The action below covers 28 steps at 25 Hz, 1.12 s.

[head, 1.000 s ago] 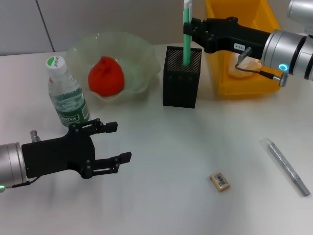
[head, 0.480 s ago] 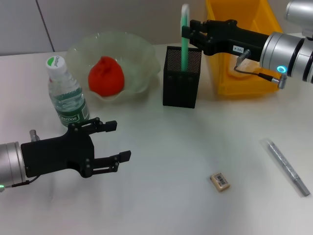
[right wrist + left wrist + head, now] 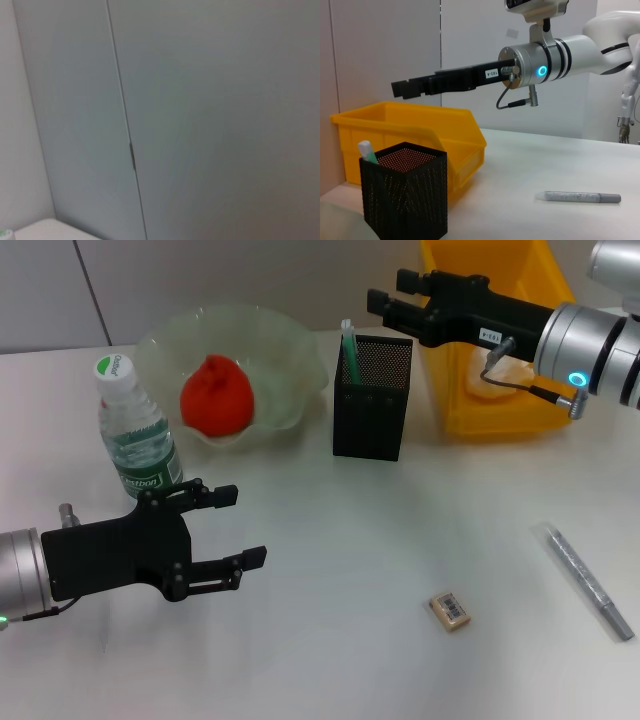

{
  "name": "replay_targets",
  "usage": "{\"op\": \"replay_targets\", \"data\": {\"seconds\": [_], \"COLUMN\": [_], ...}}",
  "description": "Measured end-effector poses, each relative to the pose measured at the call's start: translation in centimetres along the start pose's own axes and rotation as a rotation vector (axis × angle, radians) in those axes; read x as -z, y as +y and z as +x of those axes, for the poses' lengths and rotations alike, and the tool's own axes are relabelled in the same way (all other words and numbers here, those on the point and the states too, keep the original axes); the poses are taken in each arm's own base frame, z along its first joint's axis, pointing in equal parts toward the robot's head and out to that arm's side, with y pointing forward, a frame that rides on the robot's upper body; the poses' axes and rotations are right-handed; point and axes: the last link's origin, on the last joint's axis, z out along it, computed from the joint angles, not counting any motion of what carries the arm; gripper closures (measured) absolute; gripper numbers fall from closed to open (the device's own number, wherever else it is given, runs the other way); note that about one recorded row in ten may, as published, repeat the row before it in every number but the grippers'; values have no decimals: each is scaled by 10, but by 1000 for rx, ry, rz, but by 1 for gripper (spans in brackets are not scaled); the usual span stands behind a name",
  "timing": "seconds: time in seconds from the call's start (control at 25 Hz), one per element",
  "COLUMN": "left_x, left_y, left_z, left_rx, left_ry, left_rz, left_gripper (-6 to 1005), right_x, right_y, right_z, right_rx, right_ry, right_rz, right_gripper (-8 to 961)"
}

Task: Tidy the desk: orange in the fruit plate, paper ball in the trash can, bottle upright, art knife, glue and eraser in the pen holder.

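The green stick is now sitting inside the pen holder at upper centre of the head view — only its tip showing above the rim — while the right gripper is hovering just above, fingers parted, no longer clasping it.

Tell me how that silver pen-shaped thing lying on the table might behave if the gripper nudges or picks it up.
The silver pen-shaped thing lies flat and looks round-bodied, so a sideways nudge would probably roll it. It seems rigid and slim, likely light. Its smooth metallic-looking surface could slip in a loose grip, and lying low on the table, it leaves little to grasp.
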Motion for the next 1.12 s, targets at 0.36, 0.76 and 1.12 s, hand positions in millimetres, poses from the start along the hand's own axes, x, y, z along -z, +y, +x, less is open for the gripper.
{"op": "replay_targets", "data": {"seconds": [0.36,0.76,1.12], "left_x": [0,1,1], "left_y": [0,0,0], "left_z": [0,-1,-1], "left_rx": [-1,3,2], "left_ry": [0,2,2], "left_rz": [0,4,5], "left_gripper": [197,197,197], "right_x": [3,3,3], "right_y": [1,2,2], "right_z": [-4,-4,-4], "right_rx": [-18,-16,-16], "right_ry": [-31,-32,-32], "right_rz": [-12,-13,-15], "right_gripper": [198,148,143]}}
